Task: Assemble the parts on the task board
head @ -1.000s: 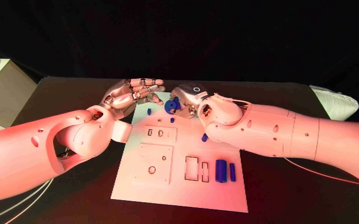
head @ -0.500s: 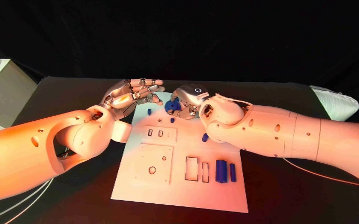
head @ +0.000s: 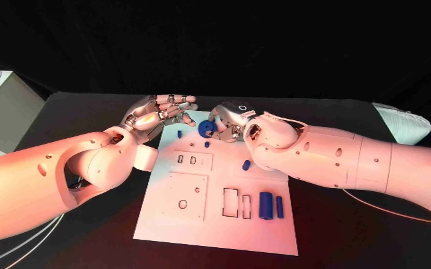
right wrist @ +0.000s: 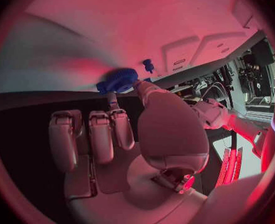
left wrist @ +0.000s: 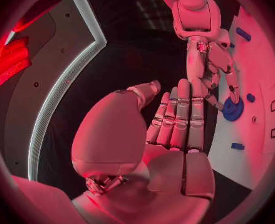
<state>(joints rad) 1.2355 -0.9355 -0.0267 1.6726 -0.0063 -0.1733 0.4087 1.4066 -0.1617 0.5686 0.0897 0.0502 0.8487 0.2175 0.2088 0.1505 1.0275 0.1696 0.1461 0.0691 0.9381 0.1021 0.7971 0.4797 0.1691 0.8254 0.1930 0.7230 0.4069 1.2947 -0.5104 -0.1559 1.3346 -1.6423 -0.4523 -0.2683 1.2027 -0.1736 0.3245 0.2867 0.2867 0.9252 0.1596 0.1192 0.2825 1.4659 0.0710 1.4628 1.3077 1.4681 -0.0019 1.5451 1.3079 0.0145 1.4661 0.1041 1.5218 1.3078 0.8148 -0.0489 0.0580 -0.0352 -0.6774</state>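
The white task board lies in the middle of the black table. At its far edge my right hand is letting go of a blue round toothed part between thumb and a fingertip; the right wrist view shows the part at those tips, lying on the board. My left hand hovers beside the board's far left corner, fingers apart from the thumb, holding nothing. Two blue bars stand on the board's near right. Small blue pegs and a blue piece sit on the board.
Rectangular cut-outs and a round hole mark the board's near half. A white bundle lies at the table's right edge and a pale box at the left edge. White cables trail at the near left.
My right wrist has turned a little, with the round part still at its fingertips and hardly shifted. The left hand has stayed where it was.
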